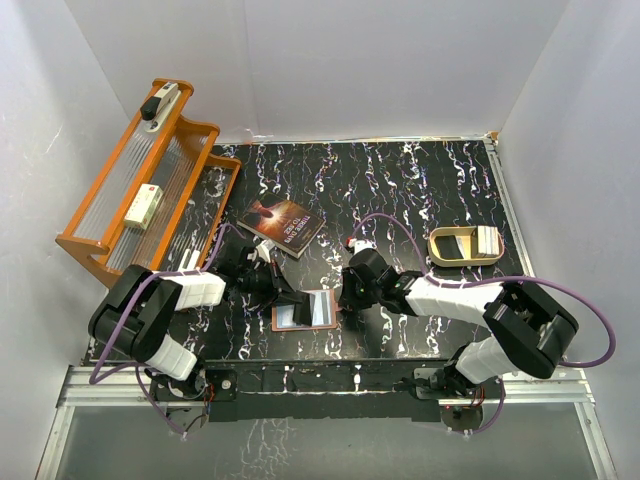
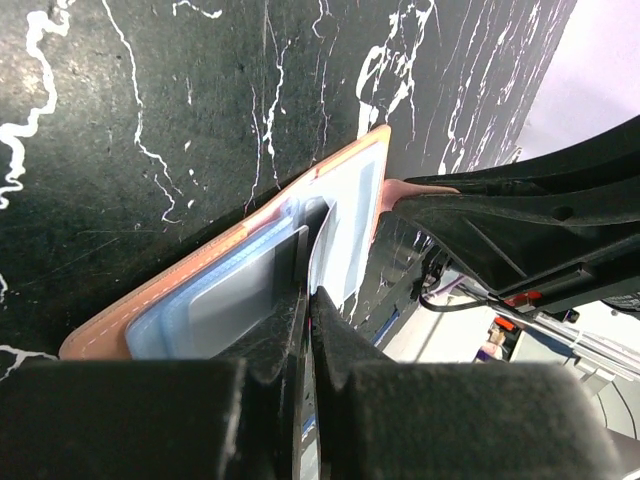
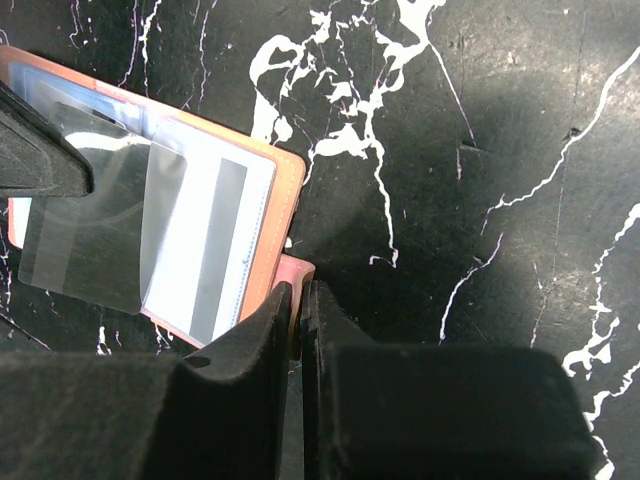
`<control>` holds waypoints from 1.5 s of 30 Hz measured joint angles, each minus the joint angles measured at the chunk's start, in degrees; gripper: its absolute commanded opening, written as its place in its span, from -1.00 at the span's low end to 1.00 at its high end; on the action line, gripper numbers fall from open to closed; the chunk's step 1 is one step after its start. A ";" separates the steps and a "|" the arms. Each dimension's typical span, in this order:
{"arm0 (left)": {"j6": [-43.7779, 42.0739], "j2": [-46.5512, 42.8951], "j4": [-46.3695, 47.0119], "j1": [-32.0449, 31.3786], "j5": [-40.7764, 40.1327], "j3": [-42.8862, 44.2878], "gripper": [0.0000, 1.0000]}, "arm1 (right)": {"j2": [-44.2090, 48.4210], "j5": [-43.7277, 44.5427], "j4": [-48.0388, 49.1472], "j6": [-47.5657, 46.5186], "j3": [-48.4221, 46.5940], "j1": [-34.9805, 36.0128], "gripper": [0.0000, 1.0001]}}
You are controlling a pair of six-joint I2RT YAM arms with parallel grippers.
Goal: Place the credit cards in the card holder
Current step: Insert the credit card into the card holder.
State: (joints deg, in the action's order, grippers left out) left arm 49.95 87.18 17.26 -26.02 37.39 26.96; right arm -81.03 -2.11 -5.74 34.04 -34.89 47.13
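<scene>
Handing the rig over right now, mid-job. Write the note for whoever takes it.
Left gripper: shut, pinching a clear sleeve of the open card holder.
Right gripper: shut on the holder's snap tab.
Cards: a striped white card sits in a pocket; a pale blue card lies under plastic. I see no loose card.
Left to do: check both are fully seated, release, close the holder.
</scene>
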 measured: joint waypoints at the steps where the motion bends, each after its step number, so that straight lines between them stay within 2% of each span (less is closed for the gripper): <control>1: 0.02 0.00 0.33 0.00 -0.02 -0.02 -1.00 | 0.00 -0.04 0.17 0.46 0.15 0.00 -1.00; 23: 1.42 -3.39 4.09 -0.02 -5.11 -4.02 -1.00 | 0.11 -1.11 3.43 5.92 1.92 -0.04 -1.00; 36: 4.92 -2.01 11.17 -2.69 -6.67 -5.86 -1.00 | 0.20 -1.53 5.16 7.61 2.82 -0.04 -1.00; 38: 5.53 -1.70 12.02 -3.41 -7.19 -5.97 -0.84 | 0.20 -1.51 5.16 8.09 2.84 -0.04 -1.00; 42: 5.88 -2.16 11.15 -4.48 -8.90 -5.86 -0.31 | 0.20 -1.49 5.22 8.98 2.91 -0.04 -1.00; 45: 5.16 -4.92 6.73 -4.90 -10.32 -4.09 -0.17 | 0.20 -1.99 5.51 9.62 3.06 -0.04 -1.00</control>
State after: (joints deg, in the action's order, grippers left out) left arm 55.11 82.26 23.99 -30.92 27.07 22.87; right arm -80.84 -4.10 -0.23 43.66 -31.83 47.09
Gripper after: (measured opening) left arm 0.361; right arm 0.055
